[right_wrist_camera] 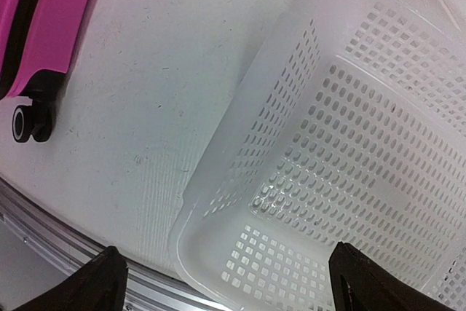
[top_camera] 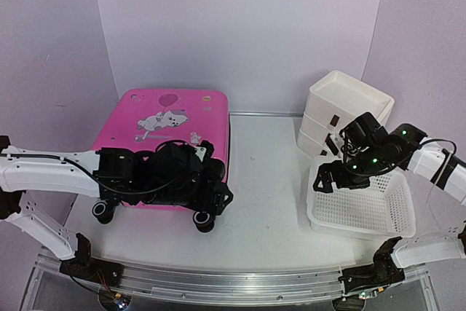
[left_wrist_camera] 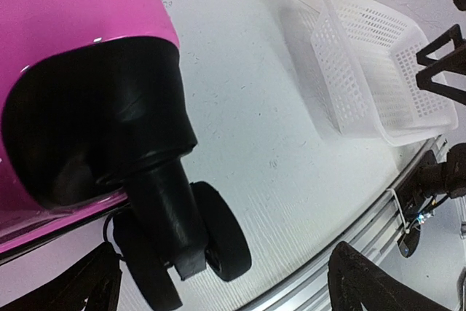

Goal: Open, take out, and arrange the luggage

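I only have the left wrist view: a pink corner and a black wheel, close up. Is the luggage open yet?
Observer: No. In the top view the luggage lies flat and closed, with the cartoon print facing up.
Operator: Where is the other arm, so I don't swing into it?
Observer: The right gripper hovers over the left rim of the mesh basket, well clear of the case, with its fingers apart and nothing in them.
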Robot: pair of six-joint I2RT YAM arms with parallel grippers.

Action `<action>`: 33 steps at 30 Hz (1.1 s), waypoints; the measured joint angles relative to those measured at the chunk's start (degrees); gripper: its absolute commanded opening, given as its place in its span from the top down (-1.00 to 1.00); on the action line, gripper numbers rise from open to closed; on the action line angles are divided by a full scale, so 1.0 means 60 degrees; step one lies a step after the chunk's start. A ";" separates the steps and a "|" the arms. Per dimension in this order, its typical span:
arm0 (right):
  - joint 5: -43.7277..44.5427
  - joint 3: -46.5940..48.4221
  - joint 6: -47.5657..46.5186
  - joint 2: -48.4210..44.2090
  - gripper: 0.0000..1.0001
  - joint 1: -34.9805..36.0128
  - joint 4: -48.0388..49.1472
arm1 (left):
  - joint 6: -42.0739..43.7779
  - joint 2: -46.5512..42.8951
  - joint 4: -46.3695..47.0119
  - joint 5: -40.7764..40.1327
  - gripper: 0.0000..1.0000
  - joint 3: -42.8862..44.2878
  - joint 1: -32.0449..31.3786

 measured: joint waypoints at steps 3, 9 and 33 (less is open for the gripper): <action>0.0080 -0.0073 0.0047 -0.0004 -0.97 0.0007 0.0091 | -0.0375 0.0882 -0.0579 -0.0397 -0.91 0.0867 0.0000; 0.0135 -0.0080 0.0087 -0.0007 -0.97 0.0025 0.0244 | -0.0962 0.2488 -0.2022 -0.1195 -0.60 0.2506 0.0047; 0.0164 -0.0200 0.0186 -0.0109 -0.96 0.0044 0.0262 | 0.0219 0.4156 -0.4248 -0.1840 -0.18 0.4269 -0.0142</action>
